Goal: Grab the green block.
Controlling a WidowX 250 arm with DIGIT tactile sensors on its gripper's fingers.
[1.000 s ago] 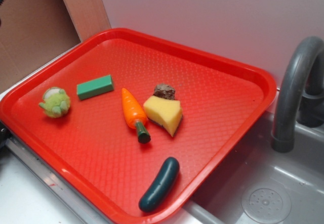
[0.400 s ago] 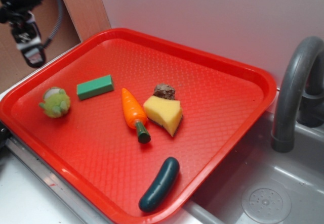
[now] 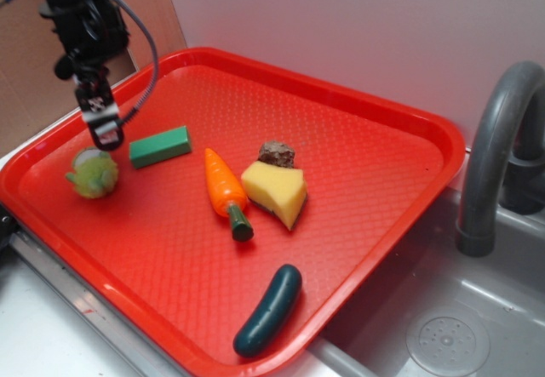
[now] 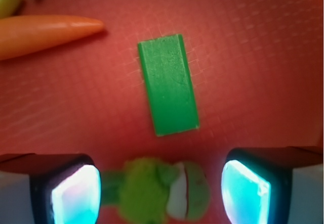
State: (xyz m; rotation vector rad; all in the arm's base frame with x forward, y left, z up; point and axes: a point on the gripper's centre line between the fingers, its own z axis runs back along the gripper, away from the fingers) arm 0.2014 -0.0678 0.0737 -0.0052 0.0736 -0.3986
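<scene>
The step in hand is judged to be the approach: the gripper (image 3: 102, 134) hangs above the left part of the red tray (image 3: 400, 113), and the green block (image 3: 159, 146) has not been reached. To be done well, the gripper should be carried past the fuzzy light-green toy (image 3: 92, 173) until the block sits midway between the 2 fingers, then lowered straight down so that the block's 2 long sides are met squarely; a descent made from the present spot would likely land on the toy instead. In the wrist view the fingers (image 4: 66, 191) are spread wide and nothing is held between them. There the green block (image 4: 167, 84) lies flat on the tray, ahead of the fingertips and apart from them, its long axis running away from the gripper, while the toy (image 4: 162, 191) sits in the gap between the fingers. The carrot (image 4: 45, 32) lies beyond the block, off to one side.
</scene>
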